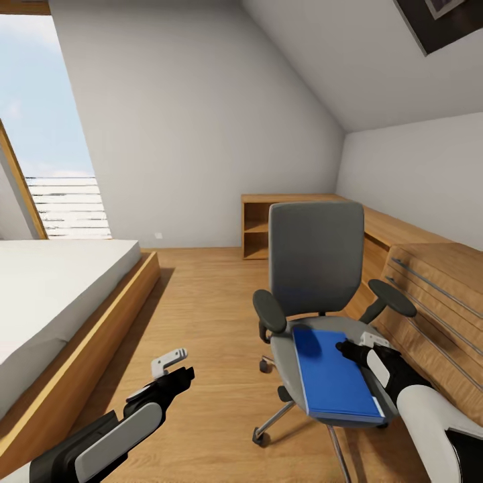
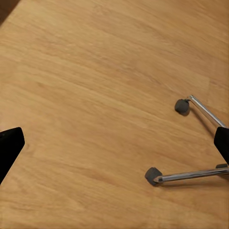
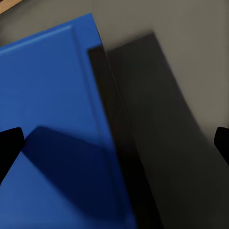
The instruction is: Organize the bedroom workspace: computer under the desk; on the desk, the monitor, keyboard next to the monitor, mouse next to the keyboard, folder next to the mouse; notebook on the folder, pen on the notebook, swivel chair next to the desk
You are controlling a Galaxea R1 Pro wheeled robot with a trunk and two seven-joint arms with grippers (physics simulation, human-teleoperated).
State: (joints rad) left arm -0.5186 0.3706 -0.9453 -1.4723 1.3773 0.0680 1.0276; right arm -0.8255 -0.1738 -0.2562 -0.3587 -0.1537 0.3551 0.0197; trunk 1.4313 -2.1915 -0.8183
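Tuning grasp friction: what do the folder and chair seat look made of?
Folder: smooth bright blue cover, faint sheen, probably plastic or coated card. Swivel chair seat: matte grey, looks like fabric upholstery, no gloss. Its legs: shiny, chrome-like metal.

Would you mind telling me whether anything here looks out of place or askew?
The folder lies on the seat of the swivel chair, turned slightly askew, with its near end overhanging the seat's front edge. The right gripper hovers at its side edge. Nothing looks spilled or damaged.

Place: attic bedroom in a home
Signs: bed point(image 1: 47, 295), sloped ceiling point(image 1: 349, 60), slanted window point(image 1: 47, 134), wooden floor point(image 1: 201, 315), wooden shelves point(image 1: 258, 228)
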